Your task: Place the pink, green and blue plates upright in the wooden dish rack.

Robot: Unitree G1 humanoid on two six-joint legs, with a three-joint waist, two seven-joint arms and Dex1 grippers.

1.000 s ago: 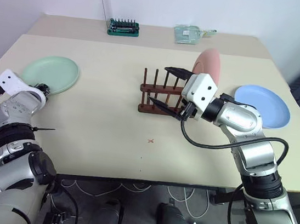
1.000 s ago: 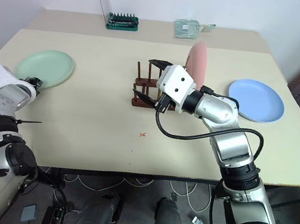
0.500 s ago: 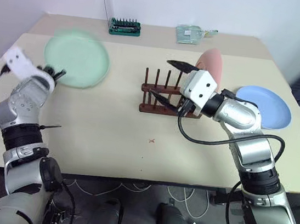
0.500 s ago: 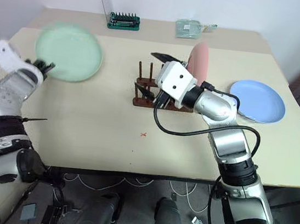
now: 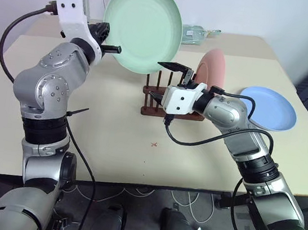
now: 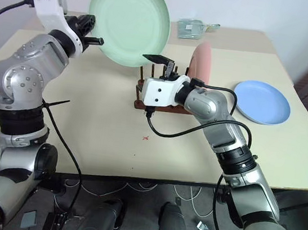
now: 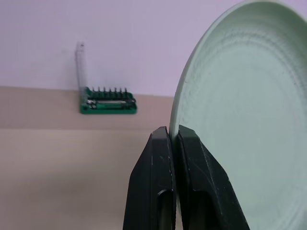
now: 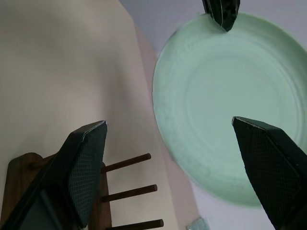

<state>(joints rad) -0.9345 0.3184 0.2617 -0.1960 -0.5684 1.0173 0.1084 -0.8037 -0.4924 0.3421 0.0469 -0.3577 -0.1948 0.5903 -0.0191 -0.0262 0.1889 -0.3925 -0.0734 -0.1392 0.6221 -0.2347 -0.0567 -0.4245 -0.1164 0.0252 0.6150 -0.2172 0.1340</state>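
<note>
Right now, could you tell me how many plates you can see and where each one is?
3. The green plate is held up in the air, its rim clamped in the left gripper. The pink plate stands upright in the wooden dish rack. The blue plate lies flat on the table.

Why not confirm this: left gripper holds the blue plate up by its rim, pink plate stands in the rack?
Wrong colour. The left gripper holds the green plate, as the left eye view shows; the blue plate lies on the table. The pink plate does stand in the rack.
</note>
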